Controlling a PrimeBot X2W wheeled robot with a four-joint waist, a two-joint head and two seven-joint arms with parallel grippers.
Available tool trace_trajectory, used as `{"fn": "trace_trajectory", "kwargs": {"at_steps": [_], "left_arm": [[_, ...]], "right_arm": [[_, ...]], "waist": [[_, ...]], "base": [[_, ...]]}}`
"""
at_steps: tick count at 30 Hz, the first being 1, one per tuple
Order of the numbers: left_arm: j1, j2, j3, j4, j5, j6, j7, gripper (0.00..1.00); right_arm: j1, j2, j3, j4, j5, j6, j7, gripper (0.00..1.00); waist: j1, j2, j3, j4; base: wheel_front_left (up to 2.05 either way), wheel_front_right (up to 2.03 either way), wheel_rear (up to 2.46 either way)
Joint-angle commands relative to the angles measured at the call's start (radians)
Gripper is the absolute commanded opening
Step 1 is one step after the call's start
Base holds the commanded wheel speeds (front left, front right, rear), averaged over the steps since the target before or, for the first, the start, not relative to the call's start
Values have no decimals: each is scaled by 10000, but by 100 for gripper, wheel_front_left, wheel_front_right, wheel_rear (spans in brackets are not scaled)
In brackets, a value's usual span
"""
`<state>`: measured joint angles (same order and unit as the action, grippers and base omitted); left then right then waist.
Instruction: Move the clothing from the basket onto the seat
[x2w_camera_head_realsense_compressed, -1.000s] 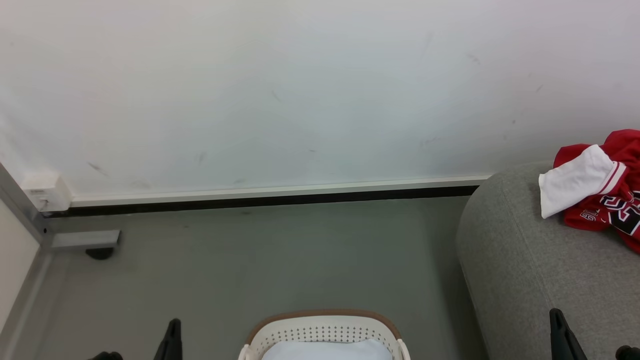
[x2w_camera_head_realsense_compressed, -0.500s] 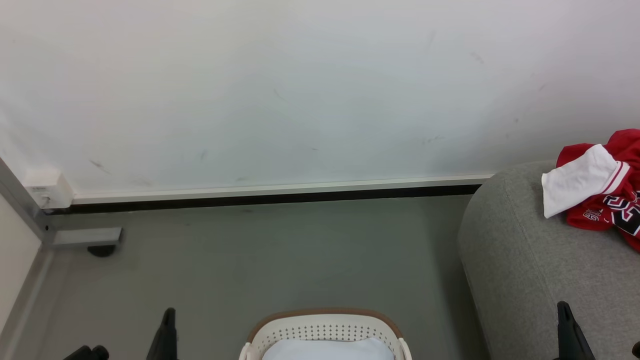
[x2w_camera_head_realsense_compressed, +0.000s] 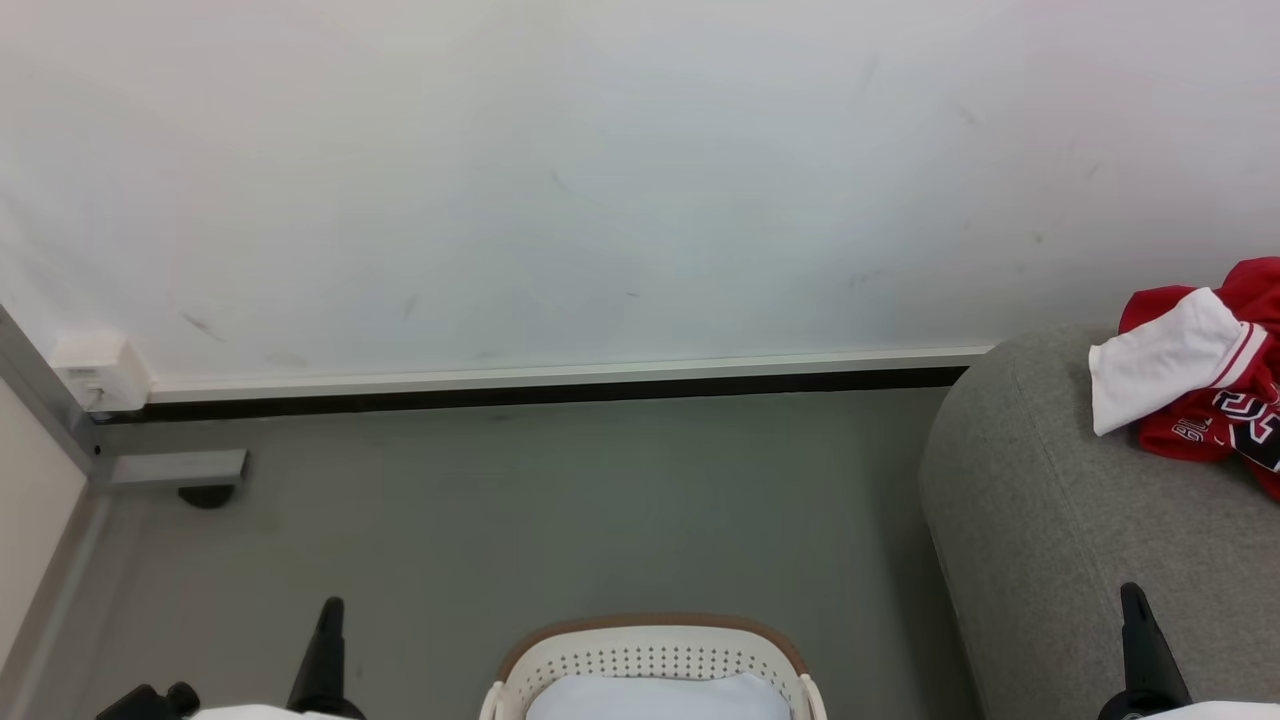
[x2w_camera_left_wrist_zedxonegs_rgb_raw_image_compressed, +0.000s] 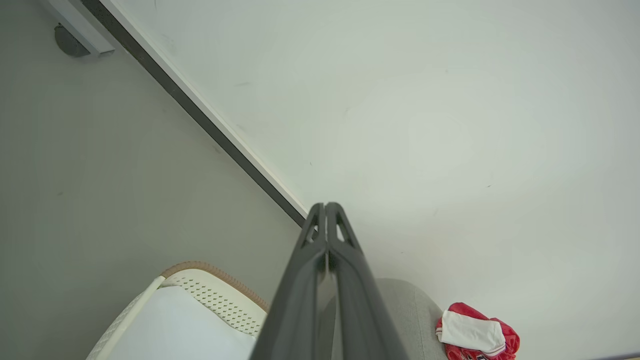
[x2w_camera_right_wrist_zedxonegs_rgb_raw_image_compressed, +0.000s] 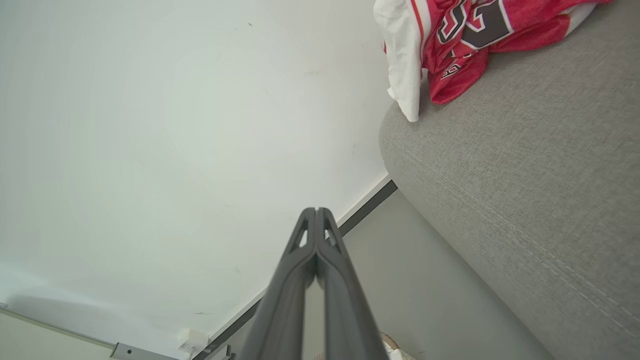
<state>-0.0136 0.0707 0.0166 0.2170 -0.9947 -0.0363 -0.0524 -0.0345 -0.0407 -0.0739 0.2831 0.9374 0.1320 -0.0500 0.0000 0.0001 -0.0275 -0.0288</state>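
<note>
The red clothing (x2w_camera_head_realsense_compressed: 1192, 438) with a white panel lies bunched on the grey seat (x2w_camera_head_realsense_compressed: 1040, 520) at the right of the head view. The white perforated basket (x2w_camera_head_realsense_compressed: 650, 662) with its tan rim sits on the floor at the bottom centre, and something pale shows inside it. My left gripper (x2w_camera_head_realsense_compressed: 330, 610) points up to the left of the basket, shut and empty. My right gripper (x2w_camera_head_realsense_compressed: 1133, 598) is over the seat's front, also shut and empty. The left wrist view has that gripper (x2w_camera_left_wrist_zedxonegs_rgb_raw_image_compressed: 326, 206) shut, with the basket (x2w_camera_left_wrist_zedxonegs_rgb_raw_image_compressed: 215, 300) and clothing (x2w_camera_left_wrist_zedxonegs_rgb_raw_image_compressed: 475, 336) beyond. In the right wrist view the gripper (x2w_camera_right_wrist_zedxonegs_rgb_raw_image_compressed: 316, 211) is shut below the clothing (x2w_camera_right_wrist_zedxonegs_rgb_raw_image_compressed: 452, 40) and beside the seat (x2w_camera_right_wrist_zedxonegs_rgb_raw_image_compressed: 525, 170).
A white wall (x2w_camera_head_realsense_compressed: 620, 180) with a dark baseboard runs across the back. A metal frame leg and foot (x2w_camera_head_realsense_compressed: 180, 470) stand at the left corner. Grey floor (x2w_camera_head_realsense_compressed: 560, 510) lies open between the wall, the basket and the seat.
Both grippers have risen a little in the head view, and pale forearms now show at the bottom edge. The camera has shifted slightly. The clothing and basket have not moved.
</note>
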Motion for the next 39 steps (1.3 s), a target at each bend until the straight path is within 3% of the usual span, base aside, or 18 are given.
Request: {"fn": "trace_trajectory", "kwargs": {"at_steps": [1,39], "left_arm": [[-222,6,89,-144,-369,-64,97,0],[-710,-116,661,-264,-3942,-261,1072,0]], "right_arm": [[-231,-115,-64,-155,379,-10,82,0],[-716,-163,-238,-226,4316,-18,1019,0]], "waist": [[0,-1,7,8],[0,-1,139,156]], "base": [[0,0,0],[0,0,0]]}}
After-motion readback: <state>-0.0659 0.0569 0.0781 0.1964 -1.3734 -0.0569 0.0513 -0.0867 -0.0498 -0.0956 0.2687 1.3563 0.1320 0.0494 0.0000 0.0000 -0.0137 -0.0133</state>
